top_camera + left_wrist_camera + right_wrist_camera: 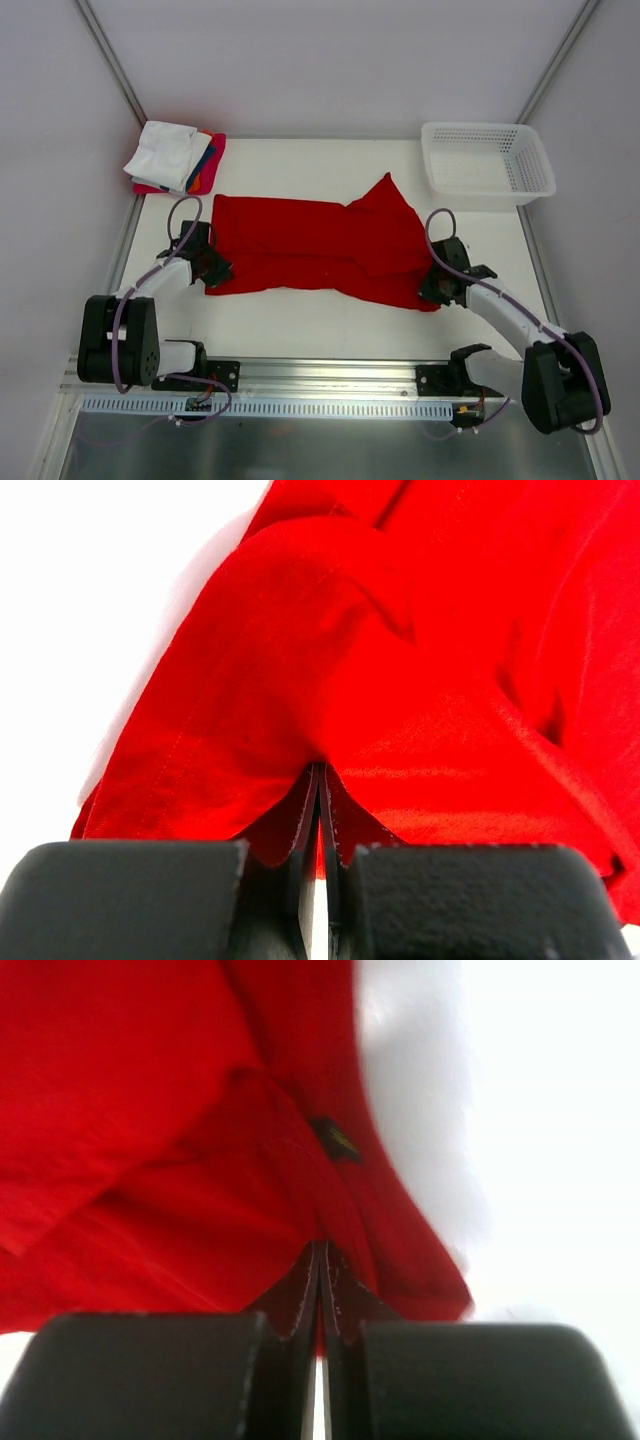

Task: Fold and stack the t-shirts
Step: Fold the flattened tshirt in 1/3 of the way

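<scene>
partly folded t-shirts: just one, the red t-shirt (pixel 320 250), on the tabletop (pixel 330 320)
folded t-shirts: four by my count, all in one stack (pixel 175 157): one white shirt (pixel 165 150), one blue shirt (pixel 207 158), one orange shirt (pixel 207 172), one pink-red shirt (pixel 216 145). Only slivers of the blue and orange ones show, so take that count loosely
t-shirts overall: five that I can actually see
baskets: one white mesh basket (pixel 485 127)
arms: two, left arm (pixel 150 285) and right arm (pixel 510 310)
grippers: two, one per arm, left gripper (pixel 212 268) and right gripper (pixel 436 285)
tabletops: one
</scene>
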You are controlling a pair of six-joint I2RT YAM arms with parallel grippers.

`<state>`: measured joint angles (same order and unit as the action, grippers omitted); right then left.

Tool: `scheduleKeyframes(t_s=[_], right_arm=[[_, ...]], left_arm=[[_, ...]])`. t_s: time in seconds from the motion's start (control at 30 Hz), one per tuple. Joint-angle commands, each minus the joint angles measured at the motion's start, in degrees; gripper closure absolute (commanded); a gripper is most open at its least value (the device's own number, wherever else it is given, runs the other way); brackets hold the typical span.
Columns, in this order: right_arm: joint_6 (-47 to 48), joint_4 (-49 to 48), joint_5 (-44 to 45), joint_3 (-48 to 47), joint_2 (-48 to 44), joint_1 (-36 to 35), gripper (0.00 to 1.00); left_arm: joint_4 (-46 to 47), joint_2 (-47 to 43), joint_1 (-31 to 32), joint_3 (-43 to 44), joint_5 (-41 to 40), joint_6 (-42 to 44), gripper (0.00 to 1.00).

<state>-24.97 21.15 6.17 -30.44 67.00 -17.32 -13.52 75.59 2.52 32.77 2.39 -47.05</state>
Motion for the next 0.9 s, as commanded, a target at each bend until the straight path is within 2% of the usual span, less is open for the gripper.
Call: scheduleKeyframes(t_s=[0.0,0.17,0.23,0.27,0.3,0.33,0.37,0.43,0.47,0.5,0.53,0.6,0.7,0.87], right_arm=[[-1.66,11.18,4.10,1.43,-9.22,0.18,0.99],[-1.31,15.41,3.67,1.52,-20.23,0.18,0.99],[-0.96,15.94,1.92,1.08,-23.14,0.10,0.93],[-0.52,15.86,1.04,0.47,-23.58,0.10,0.77],[-0.26,15.86,0.51,0.03,-23.85,0.10,0.66],[0.62,15.86,-0.28,-0.50,-23.85,0.10,0.48],[1.15,15.68,-0.63,-1.63,-23.67,0.10,0.20],[2.46,14.89,-1.69,-3.04,-21.93,0.10,0.05],[2.82,14.63,-2.30,-3.92,-20.96,0.10,0.02],[2.91,13.41,-3.61,-5.50,-19.73,-0.08,0.02],[3.35,12.35,-4.50,-6.21,-16.85,-0.25,0.02],[3.18,8.41,-7.82,-8.13,-13.67,-1.65,0.02],[2.56,5.06,-7.06,-12.43,-6.20,-6.12,0.03],[1.16,1.71,-7.49,-19.74,8.19,-9.92,0.06]], left_arm=[[-12.83,-3.07,-0.33,-4.64,-3.78,0.55,1.00],[-16.72,-14.73,-0.24,-5.97,-6.44,0.56,1.00],[-16.71,-18.44,-0.15,-5.18,-4.95,-0.41,1.00],[-16.72,-21.68,0.11,-4.22,-4.86,-0.33,1.00],[-16.63,-23.11,0.63,-1.51,-4.59,0.11,1.00],[-16.63,-24.43,0.90,-0.01,-4.42,1.51,0.99],[-16.71,-26.62,1.16,3.49,-3.98,2.48,0.77],[-16.72,-28.12,1.87,7.02,-3.45,5.29,0.46],[-17.32,-29.35,2.04,9.48,-3.54,5.73,0.18],[-17.42,-29.80,2.13,10.46,-3.10,6.70,0.09],[-17.42,-30.50,2.05,11.25,-2.57,7.23,0.04],[-17.68,-30.85,2.13,13.01,-0.12,8.28,0.02],[-18.30,-31.38,2.13,14.51,2.08,10.21,0.02],[-18.74,-34.81,2.05,13.72,0.69,13.03,0.02]])
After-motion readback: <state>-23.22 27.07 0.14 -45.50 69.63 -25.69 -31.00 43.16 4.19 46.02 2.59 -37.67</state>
